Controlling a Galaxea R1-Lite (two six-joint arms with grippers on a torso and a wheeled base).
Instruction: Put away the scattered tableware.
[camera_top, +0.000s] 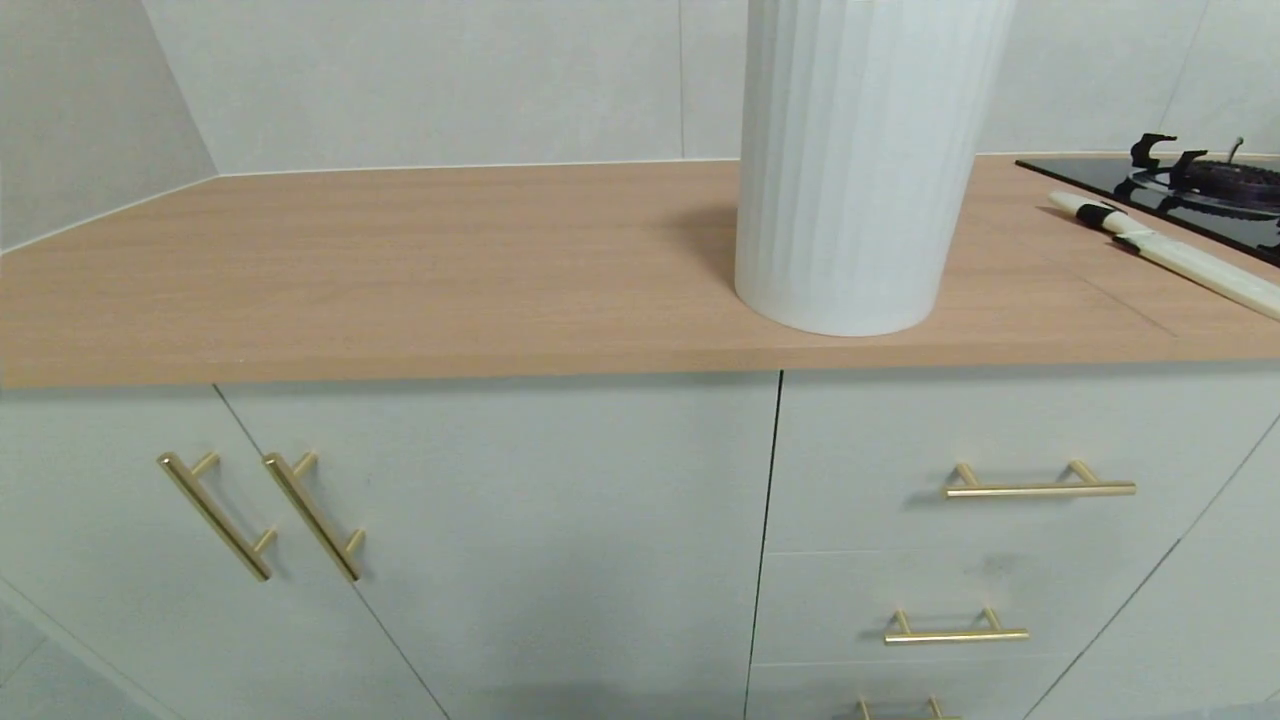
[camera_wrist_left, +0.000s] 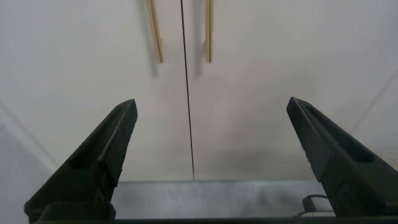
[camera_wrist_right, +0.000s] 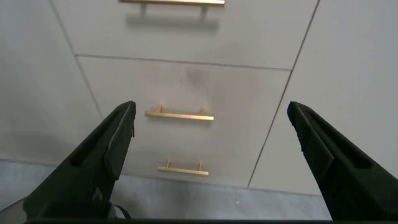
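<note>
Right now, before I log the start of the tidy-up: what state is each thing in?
left gripper: open, facing the cupboard doors.
right gripper: open, facing the drawers.
cupboard doors: both shut.
drawers: all shut.
white container: upright on the counter.
knife: lying flat on the counter, beside the hob.

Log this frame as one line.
left gripper: jaws open, facing cabinet doors | right gripper: jaws open, facing drawers | knife: on counter beside stove | white ribbed container: on counter, near front edge
</note>
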